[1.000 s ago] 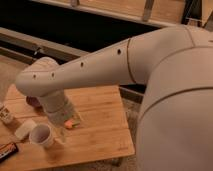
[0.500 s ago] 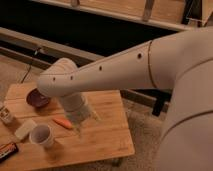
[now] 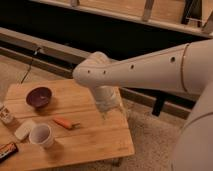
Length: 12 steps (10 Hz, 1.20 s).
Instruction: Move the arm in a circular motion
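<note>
My cream-white arm [image 3: 150,70] reaches in from the right, its forearm with small dark holes running left to a rounded elbow over the wooden table [image 3: 90,135]. The ribbed wrist [image 3: 106,97] hangs down from the elbow. The translucent gripper [image 3: 108,114] points down, just above the table's right half. It holds nothing that I can see.
On the table stand a dark purple bowl [image 3: 39,96], an orange carrot-like item [image 3: 64,123], a white cup [image 3: 41,135], a pale sponge [image 3: 24,129], a small can [image 3: 5,114] and a snack bar [image 3: 7,150]. A dark bench and railing run behind.
The elbow, wrist and gripper have swept from over the table's left side to its right half. The bowl, carrot and cup now stand uncovered.
</note>
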Each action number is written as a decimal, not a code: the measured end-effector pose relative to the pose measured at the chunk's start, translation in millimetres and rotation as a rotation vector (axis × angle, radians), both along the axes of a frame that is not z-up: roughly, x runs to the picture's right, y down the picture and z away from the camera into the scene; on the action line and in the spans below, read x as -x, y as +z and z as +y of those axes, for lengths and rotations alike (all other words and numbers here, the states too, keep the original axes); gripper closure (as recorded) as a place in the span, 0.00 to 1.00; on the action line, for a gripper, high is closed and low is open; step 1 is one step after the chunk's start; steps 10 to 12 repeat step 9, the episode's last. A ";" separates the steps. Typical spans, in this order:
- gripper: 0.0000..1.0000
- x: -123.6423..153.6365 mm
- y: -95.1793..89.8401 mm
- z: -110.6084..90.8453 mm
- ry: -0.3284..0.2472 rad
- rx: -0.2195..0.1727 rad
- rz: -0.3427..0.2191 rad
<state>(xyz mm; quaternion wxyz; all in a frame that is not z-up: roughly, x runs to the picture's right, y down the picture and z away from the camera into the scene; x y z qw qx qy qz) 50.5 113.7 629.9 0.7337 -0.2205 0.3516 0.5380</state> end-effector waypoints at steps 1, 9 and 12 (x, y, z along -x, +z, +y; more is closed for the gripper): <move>0.35 -6.9 9.3 -18.3 0.034 -0.044 0.014; 0.35 28.0 88.1 -140.4 0.153 -0.272 -0.040; 0.35 28.0 88.1 -140.4 0.153 -0.272 -0.040</move>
